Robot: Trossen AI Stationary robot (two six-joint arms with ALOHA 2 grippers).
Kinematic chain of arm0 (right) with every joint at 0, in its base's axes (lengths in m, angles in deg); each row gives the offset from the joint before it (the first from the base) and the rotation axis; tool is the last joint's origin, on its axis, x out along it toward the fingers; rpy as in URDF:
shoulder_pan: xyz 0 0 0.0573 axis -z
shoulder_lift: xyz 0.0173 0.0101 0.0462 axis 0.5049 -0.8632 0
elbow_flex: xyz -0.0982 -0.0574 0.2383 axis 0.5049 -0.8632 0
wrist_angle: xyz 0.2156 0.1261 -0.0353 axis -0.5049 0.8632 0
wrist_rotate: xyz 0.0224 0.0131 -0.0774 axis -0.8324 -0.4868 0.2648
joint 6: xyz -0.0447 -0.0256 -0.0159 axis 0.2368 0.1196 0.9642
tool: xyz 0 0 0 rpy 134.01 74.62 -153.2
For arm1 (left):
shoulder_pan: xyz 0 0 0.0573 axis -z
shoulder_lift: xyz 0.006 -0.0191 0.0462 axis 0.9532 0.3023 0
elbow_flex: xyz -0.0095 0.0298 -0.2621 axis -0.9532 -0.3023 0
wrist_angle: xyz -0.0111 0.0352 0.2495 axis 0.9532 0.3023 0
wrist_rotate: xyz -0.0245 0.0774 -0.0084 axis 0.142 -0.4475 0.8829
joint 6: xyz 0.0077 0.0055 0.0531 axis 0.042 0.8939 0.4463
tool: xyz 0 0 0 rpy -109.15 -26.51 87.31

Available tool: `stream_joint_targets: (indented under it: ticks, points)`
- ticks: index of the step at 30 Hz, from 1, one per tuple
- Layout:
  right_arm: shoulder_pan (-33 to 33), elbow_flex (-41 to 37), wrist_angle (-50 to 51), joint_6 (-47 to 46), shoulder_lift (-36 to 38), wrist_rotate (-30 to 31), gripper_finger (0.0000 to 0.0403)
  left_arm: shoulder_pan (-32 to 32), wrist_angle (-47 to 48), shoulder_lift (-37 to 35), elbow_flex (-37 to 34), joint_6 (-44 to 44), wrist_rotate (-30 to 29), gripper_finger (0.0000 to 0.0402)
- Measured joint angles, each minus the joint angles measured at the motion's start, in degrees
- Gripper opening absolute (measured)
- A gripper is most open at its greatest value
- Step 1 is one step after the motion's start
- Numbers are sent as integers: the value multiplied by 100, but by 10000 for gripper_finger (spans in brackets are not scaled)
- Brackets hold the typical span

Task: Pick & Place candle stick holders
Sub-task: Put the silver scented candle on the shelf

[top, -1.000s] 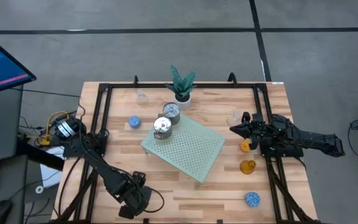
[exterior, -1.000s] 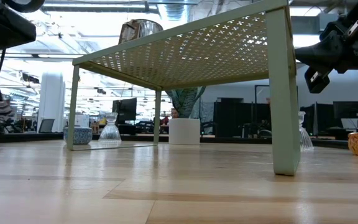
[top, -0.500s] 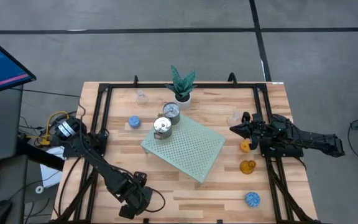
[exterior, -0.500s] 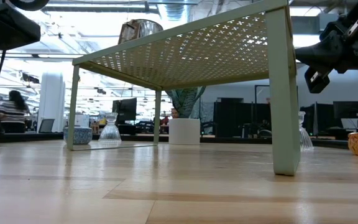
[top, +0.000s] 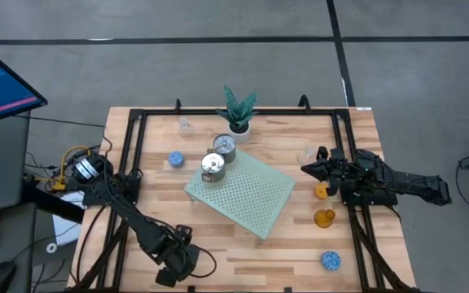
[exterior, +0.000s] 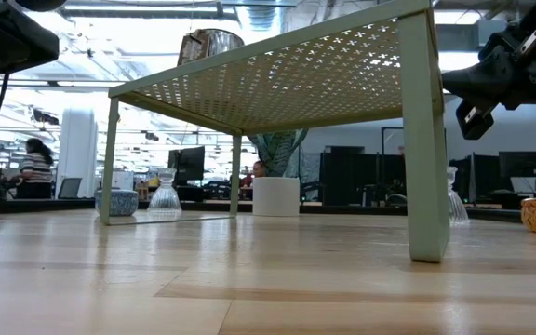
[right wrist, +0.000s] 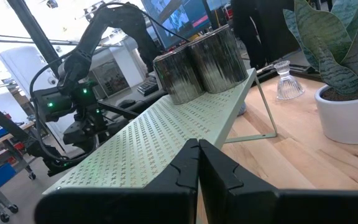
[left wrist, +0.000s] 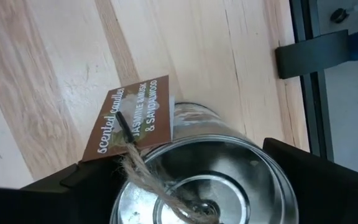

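Observation:
A shiny silver candle stick holder with a brown tag on twine stands near the table's near left corner. My left gripper points down over it, open, with one finger on each side; in the high view the gripper hides it. Two more silver holders stand on the pale green raised rack. My right gripper waits shut at the right edge, pointing level toward the rack. My left gripper comes at the silver holder from above, a finger close beside the rim on each side. Whether the fingers touch the holder's wall I cannot tell.
A potted plant stands at the far edge. A clear holder and a blue one sit far left. A clear, an orange, an amber and a blue holder stand along the right. Black rails frame the table.
Both arms have kept still. Only a person in the room behind the table has walked across the background of the low view.

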Motion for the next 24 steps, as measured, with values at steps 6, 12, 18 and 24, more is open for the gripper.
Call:
stream_joint_targets:
  ticks: [6, 12, 18, 24]
  points:
    - [1, -2, 0, 1, 0, 0, 0, 0, 8, 0, -4, -285, 61, 389]
    - [1, -2, 1, 0, 0, 0, 0, -4, 34, 0, -4, -743, 193, 397]
    - [1, -1, 0, 0, 1, 0, 0, 44, 117, 0, -7, -1006, 621, 397]
    - [2, -2, 0, 0, 0, 0, 0, 131, 126, 0, -14, -1007, 651, 399]
